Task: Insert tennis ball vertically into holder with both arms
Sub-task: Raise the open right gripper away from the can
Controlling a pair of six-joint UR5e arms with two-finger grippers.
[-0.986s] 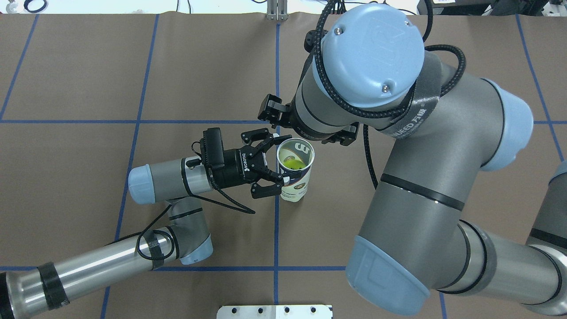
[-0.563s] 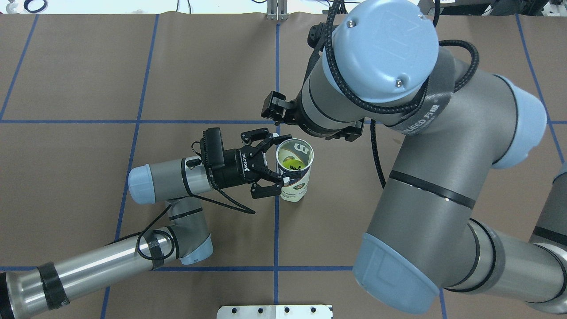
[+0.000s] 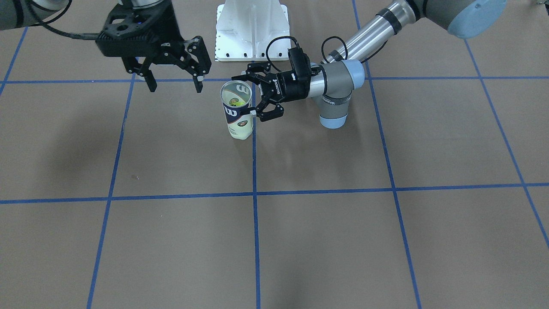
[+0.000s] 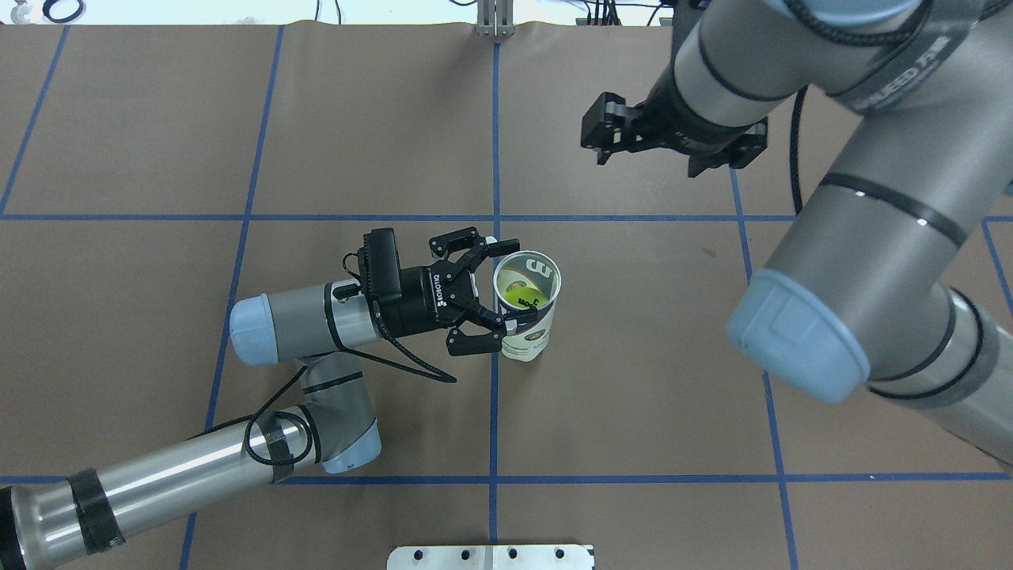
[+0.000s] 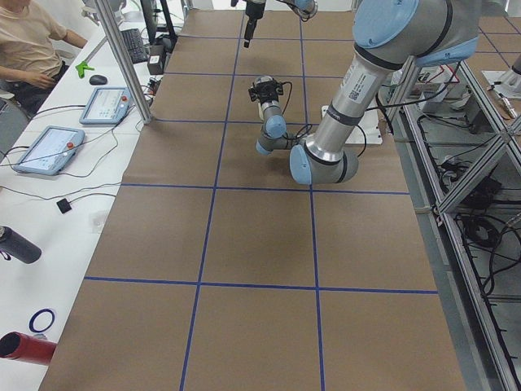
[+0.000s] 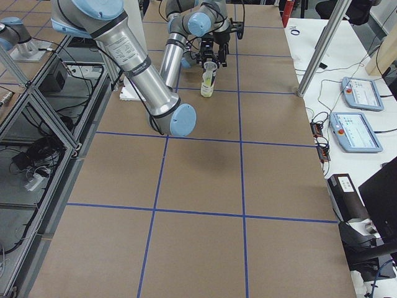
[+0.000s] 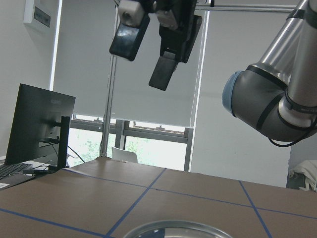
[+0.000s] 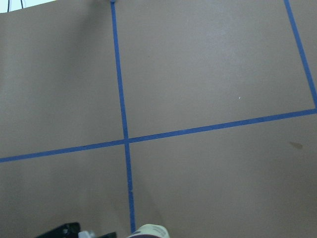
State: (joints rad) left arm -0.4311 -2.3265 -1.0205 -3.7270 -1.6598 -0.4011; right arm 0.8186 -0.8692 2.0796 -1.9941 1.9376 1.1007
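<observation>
The holder (image 4: 529,317) is a clear can with a navy and white label. It stands upright near the table's middle and also shows in the front view (image 3: 237,118). A yellow-green tennis ball (image 4: 522,296) lies inside it. My left gripper (image 4: 513,283) reaches in level from the left, opened wide, with a fingertip loosely at each side of the can near its rim. My right gripper (image 3: 175,88) hangs open and empty, high above the table and off to the can's side. The can's rim (image 7: 173,230) shows at the bottom of the left wrist view.
The white pedestal base (image 3: 252,30) stands at the robot's edge of the table. The right arm's big elbow (image 4: 799,332) hangs over the table's right half. An operator (image 5: 28,41) and tablets are at a side desk. Blue tape lines cross the brown mat.
My right arm has swung up and away from over the can, toward the far right. My left gripper and the can have not moved.
</observation>
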